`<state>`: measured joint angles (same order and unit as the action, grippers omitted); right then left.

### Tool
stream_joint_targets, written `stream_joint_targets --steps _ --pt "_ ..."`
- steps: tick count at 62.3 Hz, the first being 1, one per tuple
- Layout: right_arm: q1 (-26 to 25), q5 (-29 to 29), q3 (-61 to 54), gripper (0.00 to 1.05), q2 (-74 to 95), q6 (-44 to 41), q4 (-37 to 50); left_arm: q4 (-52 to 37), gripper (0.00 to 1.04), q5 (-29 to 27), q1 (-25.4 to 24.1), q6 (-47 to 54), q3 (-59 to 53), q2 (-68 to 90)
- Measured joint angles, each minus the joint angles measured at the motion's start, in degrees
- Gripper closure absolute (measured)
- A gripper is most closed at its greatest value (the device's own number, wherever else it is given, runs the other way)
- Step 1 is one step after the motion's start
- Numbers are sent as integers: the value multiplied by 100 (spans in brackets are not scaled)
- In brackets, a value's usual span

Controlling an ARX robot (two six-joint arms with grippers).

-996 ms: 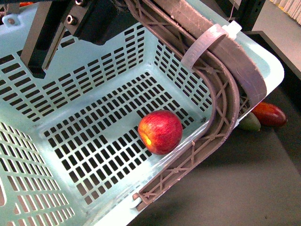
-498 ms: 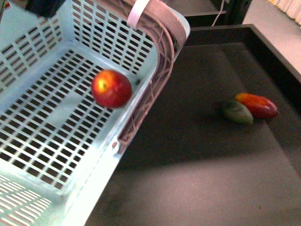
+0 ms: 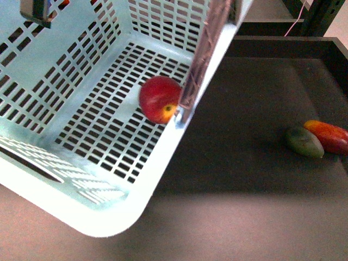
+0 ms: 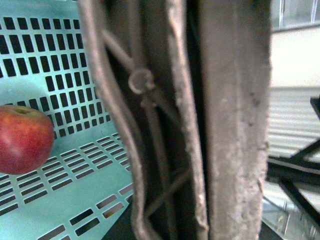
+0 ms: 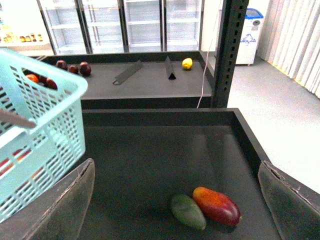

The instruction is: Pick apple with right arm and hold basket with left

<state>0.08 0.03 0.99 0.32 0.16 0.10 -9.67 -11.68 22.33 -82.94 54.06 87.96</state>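
The basket (image 3: 117, 220) has swung up and left, tilted off the bench (image 3: 234, 163), and the apple (image 3: 159, 99) has rolled to its floor's 3 o'clock wall, touching the handle (image 3: 204, 49) side. So the apple looks delivered. Judging by the lift, the left hand (image 3: 35, 11) clamps the handle. The right hand (image 5: 176, 172) is spread wide, empty. The apple is round, glossy red, with a yellow patch at 5 o'clock

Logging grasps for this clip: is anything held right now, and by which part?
The basket, apparently by its handle, which fills the left wrist view; the grip itself is unseen. The right gripper is open, empty.
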Motion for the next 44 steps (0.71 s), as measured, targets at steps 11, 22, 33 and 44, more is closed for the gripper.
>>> stream_joint_targets --steps 11,22,33,44 --pt "0 0 0 9 0 0 0 -247 89 -85 -706 -188 -496 9" --pt "0 0 0 9 0 0 0 -562 89 -125 -1008 -527 -916 118" --pt "0 0 0 9 0 0 0 -916 89 -74 -1099 -861 -1283 256" --pt "0 0 0 9 0 0 0 -1058 89 59 -1134 -896 -1495 437"
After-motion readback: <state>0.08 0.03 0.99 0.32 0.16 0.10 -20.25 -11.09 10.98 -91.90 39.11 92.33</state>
